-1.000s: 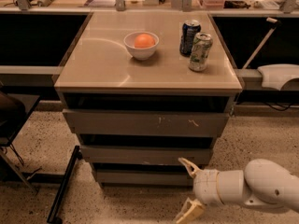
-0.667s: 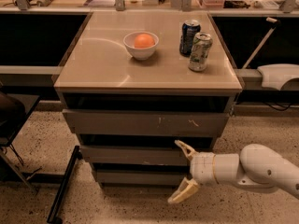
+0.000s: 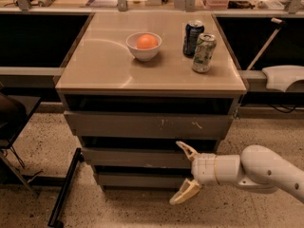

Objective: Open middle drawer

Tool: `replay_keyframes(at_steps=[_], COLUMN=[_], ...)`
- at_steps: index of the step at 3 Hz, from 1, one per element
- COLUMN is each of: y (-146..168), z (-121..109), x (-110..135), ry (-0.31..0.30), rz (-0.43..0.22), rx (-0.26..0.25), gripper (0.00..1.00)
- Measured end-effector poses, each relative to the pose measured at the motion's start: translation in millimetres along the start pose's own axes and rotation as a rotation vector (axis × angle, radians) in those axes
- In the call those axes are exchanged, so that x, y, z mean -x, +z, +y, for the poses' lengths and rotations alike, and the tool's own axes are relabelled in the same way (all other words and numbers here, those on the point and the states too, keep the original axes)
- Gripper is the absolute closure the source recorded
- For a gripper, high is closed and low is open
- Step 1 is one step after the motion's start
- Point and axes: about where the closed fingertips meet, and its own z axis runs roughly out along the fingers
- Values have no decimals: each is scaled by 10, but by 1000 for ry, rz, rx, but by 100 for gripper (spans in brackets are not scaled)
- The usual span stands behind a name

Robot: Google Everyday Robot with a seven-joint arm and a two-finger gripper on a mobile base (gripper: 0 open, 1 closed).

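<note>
The cabinet has three stacked drawer fronts. The middle drawer (image 3: 133, 157) is a plain grey-brown, handle-less panel, and it looks closed. Above it is the larger top drawer front (image 3: 147, 125) with white scratches, and below it the narrow bottom drawer front (image 3: 137, 180). My gripper (image 3: 183, 173) is at the lower right, on a white arm coming in from the right. It is open, with the jaws spread wide one above the other. The upper fingertip (image 3: 183, 147) is at the right end of the middle drawer's top edge. The lower fingertip (image 3: 179, 198) hangs below the bottom drawer.
On the cabinet top (image 3: 95, 65) are a white bowl with an orange (image 3: 144, 45), a dark can (image 3: 193, 38) and a green-white can (image 3: 204, 52). A black bar (image 3: 64, 189) leans on the floor at the left beside a chair (image 3: 9, 122). A white object (image 3: 284, 77) is at the right.
My gripper has moved forward, toward the cabinet, and slightly left, from the floor area at the right to the right end of the middle drawer front. It stays open, and the drawers have not moved.
</note>
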Motion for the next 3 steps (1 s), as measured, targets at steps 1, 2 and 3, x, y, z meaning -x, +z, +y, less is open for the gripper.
replay_keyframes(at_steps=[1, 2, 3], y=[261, 463, 505], z=[-186, -441, -422], x=[-310, -700, -728], ry=[27, 104, 114], rz=[-46, -102, -110], rx=[-14, -68, -63], gripper=[0, 0, 0])
